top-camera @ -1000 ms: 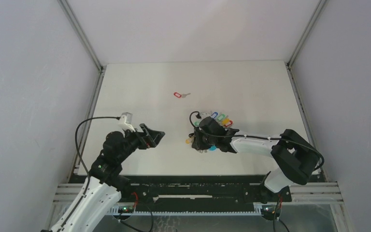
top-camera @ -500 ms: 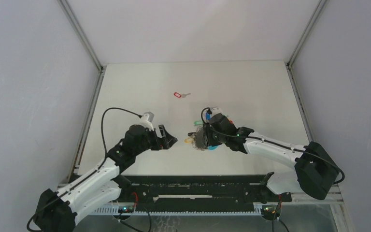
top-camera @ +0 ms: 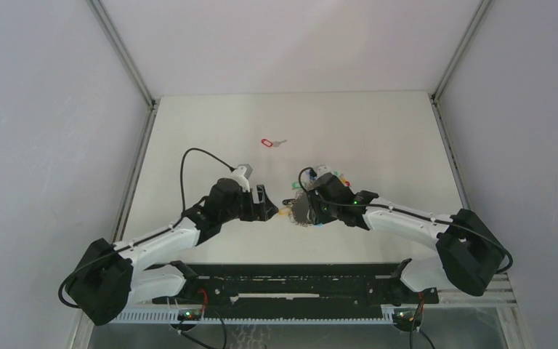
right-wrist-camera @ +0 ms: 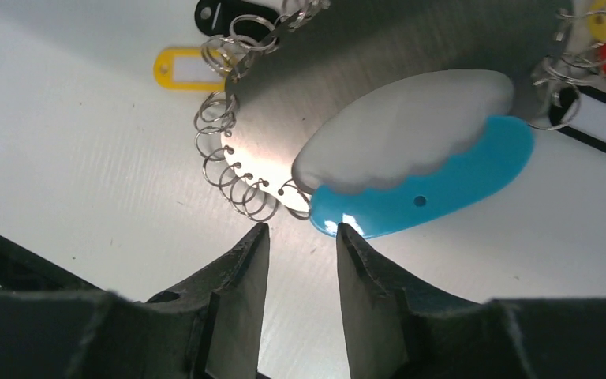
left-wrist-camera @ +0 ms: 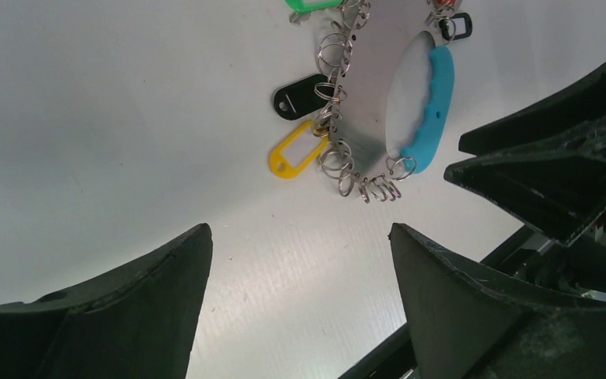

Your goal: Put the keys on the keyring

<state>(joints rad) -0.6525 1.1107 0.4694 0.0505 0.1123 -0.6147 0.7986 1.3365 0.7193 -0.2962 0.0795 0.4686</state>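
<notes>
The key with the red oval tag [top-camera: 267, 142] lies alone on the white table, well behind both grippers. The keyring [top-camera: 300, 209] lies flat in the middle, a grey metal plate [right-wrist-camera: 379, 87] with a light-blue band [right-wrist-camera: 434, 193] and small rings with coloured tags round its rim. My right gripper [right-wrist-camera: 301, 230] is open and narrow at the ring's edge, by the end of the blue band, with nothing between its fingers. My left gripper [left-wrist-camera: 300, 233] is open wide over bare table, just left of the keyring [left-wrist-camera: 375, 79].
Yellow [left-wrist-camera: 290, 155], black [left-wrist-camera: 297, 95] and green [left-wrist-camera: 312, 5] tags stick out from the ring's left rim toward my left gripper. The right arm's black body [left-wrist-camera: 552, 181] sits close on the ring's other side. The frame rail runs along the near edge [top-camera: 298, 273].
My left arm has reached right, bringing its gripper down beside the keyring. My right gripper has opened slightly at the ring's edge. The red-tagged key has not moved.
</notes>
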